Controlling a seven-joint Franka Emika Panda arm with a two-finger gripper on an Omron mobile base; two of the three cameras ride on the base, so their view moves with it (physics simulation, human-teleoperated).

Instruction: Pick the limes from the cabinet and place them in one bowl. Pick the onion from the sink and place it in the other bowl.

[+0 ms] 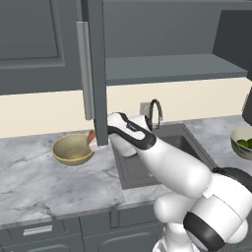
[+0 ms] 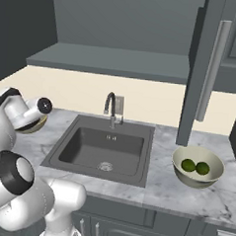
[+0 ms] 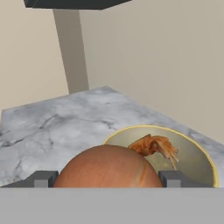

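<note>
The hand point(image 3: 107, 179) grips the onion point(image 3: 107, 168), a smooth orange-red globe, its dark fingers closed against the onion's two sides, just above the rim of the golden-tan bowl point(image 3: 205, 157) with its matte olive inside. That bowl point(image 1: 73, 148) sits on the veined grey marble surface point(image 1: 44, 182) left of the sink point(image 2: 105, 149), a dark rectangular basin. Right of the sink, two bumpy green limes point(image 2: 195, 167) lie in the pale cream-grey bowl point(image 2: 197, 179). The cabinet point(image 1: 96, 69) door stands open.

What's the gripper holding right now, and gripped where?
The onion, clamped across its round sides between the two fingers of the gripper, just short of the golden-tan bowl.
</note>
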